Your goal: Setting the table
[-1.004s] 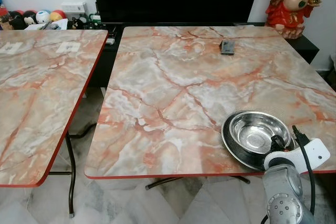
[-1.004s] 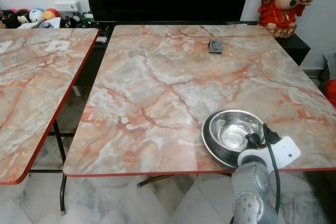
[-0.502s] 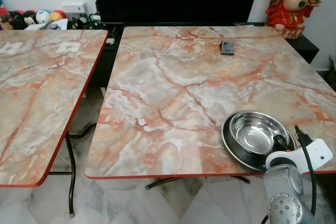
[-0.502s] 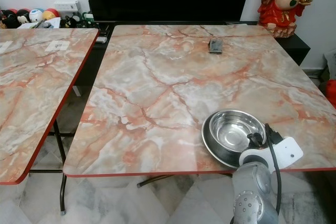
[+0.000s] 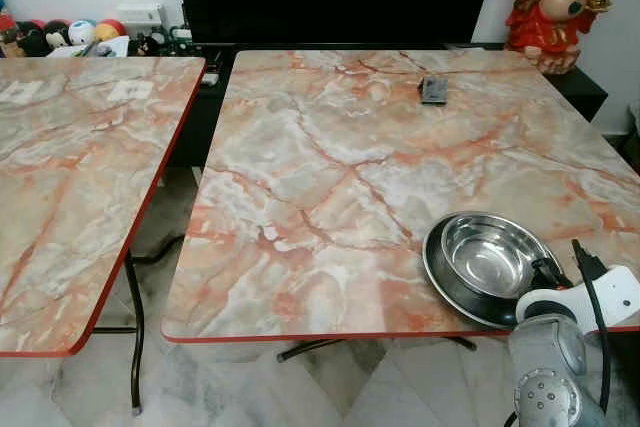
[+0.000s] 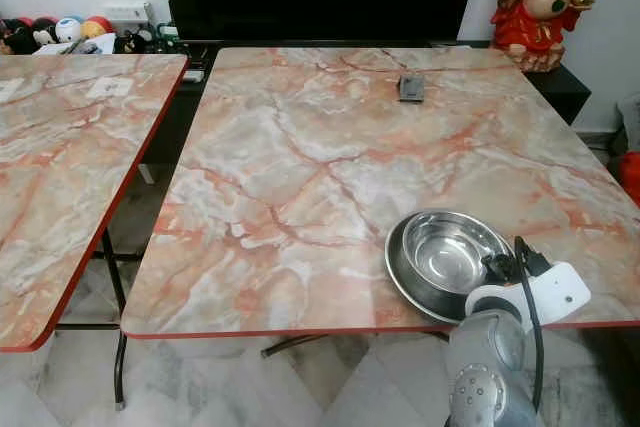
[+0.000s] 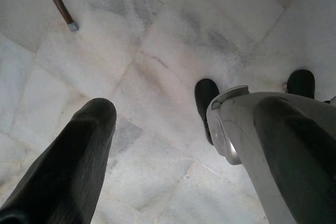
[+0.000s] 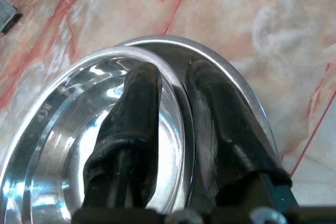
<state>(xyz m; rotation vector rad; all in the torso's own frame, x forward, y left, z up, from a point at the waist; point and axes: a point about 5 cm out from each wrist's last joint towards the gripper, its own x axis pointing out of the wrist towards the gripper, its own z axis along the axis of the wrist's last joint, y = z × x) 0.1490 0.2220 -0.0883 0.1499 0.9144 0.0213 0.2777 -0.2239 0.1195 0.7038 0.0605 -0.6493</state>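
Bowl rim (image 8: 181, 124) between right pincer (image 8: 176, 85) fingers

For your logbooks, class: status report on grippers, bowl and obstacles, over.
Right gripper fingers straddle steel bowl rim. Bowl sits in steel plate at table near edge. Left gripper idle, open over floor. Nothing in the way.

steel bowl (image 5: 492, 256) on plate (image 5: 446, 280), marble table (image 5: 330, 177)
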